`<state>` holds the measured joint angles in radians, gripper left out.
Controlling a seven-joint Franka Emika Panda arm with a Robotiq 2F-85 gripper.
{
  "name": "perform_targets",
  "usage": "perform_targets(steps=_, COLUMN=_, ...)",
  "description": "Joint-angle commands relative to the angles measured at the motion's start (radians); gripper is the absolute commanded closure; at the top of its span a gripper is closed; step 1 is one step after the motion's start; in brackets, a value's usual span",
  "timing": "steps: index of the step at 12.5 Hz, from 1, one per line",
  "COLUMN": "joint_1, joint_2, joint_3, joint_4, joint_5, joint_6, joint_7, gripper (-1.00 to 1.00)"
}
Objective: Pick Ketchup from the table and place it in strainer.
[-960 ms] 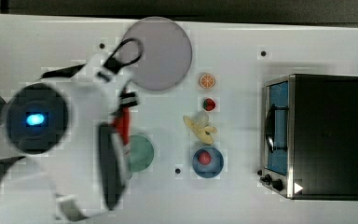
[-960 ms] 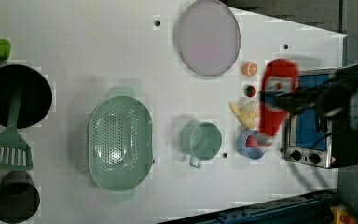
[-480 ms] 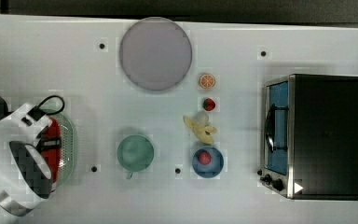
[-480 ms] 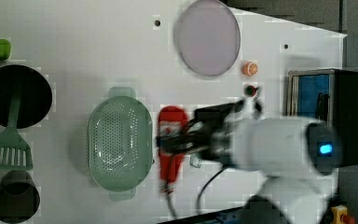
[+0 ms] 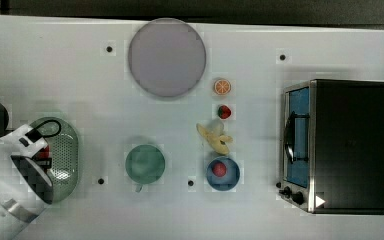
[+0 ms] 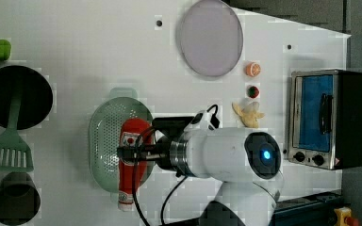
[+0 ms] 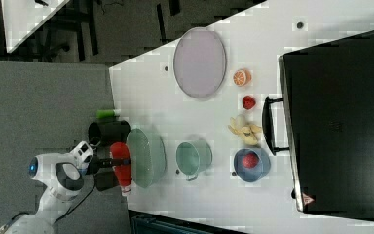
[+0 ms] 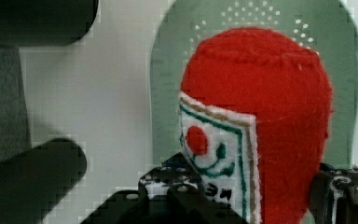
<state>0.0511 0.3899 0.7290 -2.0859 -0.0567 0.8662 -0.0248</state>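
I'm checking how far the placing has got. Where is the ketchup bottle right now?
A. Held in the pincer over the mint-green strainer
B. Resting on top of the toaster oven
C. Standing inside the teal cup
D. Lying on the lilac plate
A: in the left view the pincer is clamped on the red ketchup bottle, which hangs over the strainer, not yet released.

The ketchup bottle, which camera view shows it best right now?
The left view: the whole ketchup bottle shows there, label to white cap, held in the gripper over the strainer. The wrist view fills with its red body and label, the right view shows it small, and the top view gives slivers of red.
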Motion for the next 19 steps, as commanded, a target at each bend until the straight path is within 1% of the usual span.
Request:
perform_targets(steps=1, joint_1=-0.024, joint_2=0.072, joint_3=-0.03, joint_4=0.011, joint_5=-0.064, joint_6=0.048, joint_7=0.075, gripper=-0.3)
perform_targets(steps=3, joint_1=-0.023, joint_2=0.11, joint_3=-0.042, joint_4=0.013, joint_5=-0.097, joint_6=0.076, joint_7=0.076, gripper=-0.72)
perform_targets(steps=4, joint_1=-0.025, joint_2=0.106, joint_3=-0.042, joint_4=0.022, joint_5=-0.097, joint_6=0.109, joint_7=0.079, gripper=-1.0)
perform_targets(steps=6, joint_1=-0.03, joint_2=0.061, joint_3=-0.042, joint_4=0.038, joint_5=-0.088, joint_6=0.1, joint_7=0.137, gripper=-1.0)
perform_targets(steps=8, joint_1=-0.048, joint_2=-0.021, joint_3=-0.043, joint_4=0.058, joint_5=-0.084, joint_6=0.045, joint_7=0.232, gripper=-1.0)
perform_targets(steps=10, joint_1=-0.091, joint_2=-0.12, joint_3=-0.047, joint_4=0.073, joint_5=-0.084, joint_6=-0.05, joint_7=0.242, gripper=-1.0)
perform_targets(steps=13, joint_1=-0.183, joint_2=-0.274, joint_3=-0.077, joint_4=0.1, joint_5=-0.079, joint_6=-0.215, joint_7=0.242, gripper=-1.0)
perform_targets(steps=16, joint_1=-0.257, joint_2=-0.405, joint_3=-0.168, joint_4=0.146, joint_5=-0.047, joint_6=-0.415, joint_7=0.242, gripper=-1.0)
perform_targets(steps=18, joint_1=-0.285, joint_2=-0.46, joint_3=-0.26, joint_4=0.178, joint_5=-0.002, joint_6=-0.536, joint_7=0.242, gripper=-1.0)
perform_targets(steps=19, joint_1=-0.29, joint_2=-0.475, joint_3=-0.309, joint_4=0.2, joint_5=0.017, joint_6=-0.569, joint_7=0.242, gripper=-1.0)
